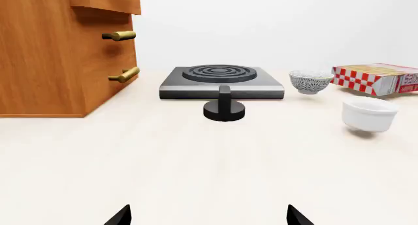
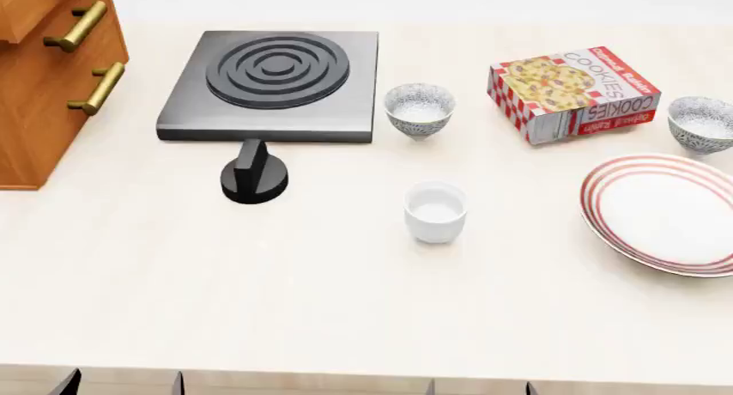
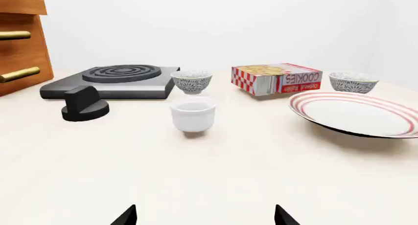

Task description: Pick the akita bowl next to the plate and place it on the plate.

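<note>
The akita bowl (image 2: 701,123), speckled grey and white, stands just behind the red-ringed plate (image 2: 598,189) at the far right; the right wrist view shows this bowl (image 3: 353,82) beyond the plate (image 3: 304,103). A second, identical bowl (image 2: 418,110) sits by the stove, far from the plate. My left gripper (image 2: 122,383) and right gripper (image 2: 479,386) hang at the table's near edge, both open and holding nothing. Only the dark fingertips show for the left gripper (image 1: 209,217) and the right gripper (image 3: 205,216) in their wrist views.
A white cup (image 2: 435,211) stands mid-table, left of the plate. A cookie box (image 2: 572,93) lies between the two bowls. A black stove (image 2: 275,82) with a loose knob (image 2: 253,173) sits at the back left, beside a wooden cabinet (image 2: 46,77).
</note>
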### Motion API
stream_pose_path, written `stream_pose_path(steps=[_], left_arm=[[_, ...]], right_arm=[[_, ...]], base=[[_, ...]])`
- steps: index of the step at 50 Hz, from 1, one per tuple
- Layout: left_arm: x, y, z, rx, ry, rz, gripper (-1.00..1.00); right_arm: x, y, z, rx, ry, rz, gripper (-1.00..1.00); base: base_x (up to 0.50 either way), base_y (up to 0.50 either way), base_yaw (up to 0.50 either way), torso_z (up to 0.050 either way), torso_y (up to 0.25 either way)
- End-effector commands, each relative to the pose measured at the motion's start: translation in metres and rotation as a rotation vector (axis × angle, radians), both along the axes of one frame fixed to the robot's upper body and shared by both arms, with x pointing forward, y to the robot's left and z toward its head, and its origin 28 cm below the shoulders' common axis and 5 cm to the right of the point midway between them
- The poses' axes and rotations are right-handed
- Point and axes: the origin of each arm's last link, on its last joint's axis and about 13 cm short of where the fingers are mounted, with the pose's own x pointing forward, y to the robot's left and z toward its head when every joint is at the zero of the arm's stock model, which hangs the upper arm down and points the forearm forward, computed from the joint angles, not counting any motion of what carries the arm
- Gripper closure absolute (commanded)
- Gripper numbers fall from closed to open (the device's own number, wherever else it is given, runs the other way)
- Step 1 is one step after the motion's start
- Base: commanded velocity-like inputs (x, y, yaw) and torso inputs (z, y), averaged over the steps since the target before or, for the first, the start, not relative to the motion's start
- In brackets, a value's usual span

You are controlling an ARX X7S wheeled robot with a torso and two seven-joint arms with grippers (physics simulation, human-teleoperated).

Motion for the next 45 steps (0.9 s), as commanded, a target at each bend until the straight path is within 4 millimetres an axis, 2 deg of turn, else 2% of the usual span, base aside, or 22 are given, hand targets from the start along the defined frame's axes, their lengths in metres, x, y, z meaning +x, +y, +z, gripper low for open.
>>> stream_pose_path(steps=[1,14,17,21,27,28,31,34,40,45], left_arm=[[0.000,-0.001,0.000,0.003,-0.008,-0.004,-1.00],[-0.002,-0.002,0.002,0.005,-0.013,-0.005,-1.00],[-0.001,0.000,0.002,-0.045,-0.018,0.003,-1.00],[-0.002,0.000,0.005,-0.039,-0.024,-0.003,-1.00],[-0.004,0.004,0.020,-0.158,-0.008,-0.054,-1.00],[-0.001,0.007,0.028,-0.220,0.015,-0.053,-1.00],[0.000,0.012,0.045,-0.259,0.001,-0.055,-1.00],[0.004,0.023,0.069,-0.280,-0.018,-0.045,-1.00],[0.010,0.043,0.085,-0.236,-0.057,0.023,-1.00],[0.013,0.059,0.089,-0.235,-0.058,0.073,-1.00]], right_arm=[[-0.001,0.000,0.001,0.005,0.002,-0.005,-1.00],[0.000,-0.001,-0.002,0.007,0.007,-0.004,-1.00],[0.000,-0.001,-0.002,0.006,0.007,-0.004,-1.00],[0.000,-0.001,-0.001,0.001,0.007,-0.011,-1.00],[-0.003,-0.001,0.002,-0.003,-0.014,-0.006,-1.00],[-0.002,-0.002,0.004,-0.001,-0.014,-0.009,-1.00],[-0.004,-0.001,0.017,0.031,-0.041,0.014,-1.00],[-0.005,0.002,0.040,0.059,-0.072,0.045,-1.00],[-0.003,0.006,0.078,0.100,-0.128,0.068,-1.00],[-0.004,0.008,0.108,0.129,-0.180,0.112,-1.00]], base=[[0.00,0.00,0.00,0.000,0.000],[0.00,0.00,0.00,0.000,0.000],[0.00,0.00,0.00,0.000,0.000],[0.00,0.00,0.00,0.000,0.000],[0.00,0.00,0.00,0.000,0.000],[0.00,0.00,0.00,0.000,0.000],[0.00,0.00,0.00,0.000,0.000],[0.00,0.00,0.00,0.000,0.000],[0.00,0.00,0.00,0.000,0.000],[0.00,0.00,0.00,0.000,0.000]])
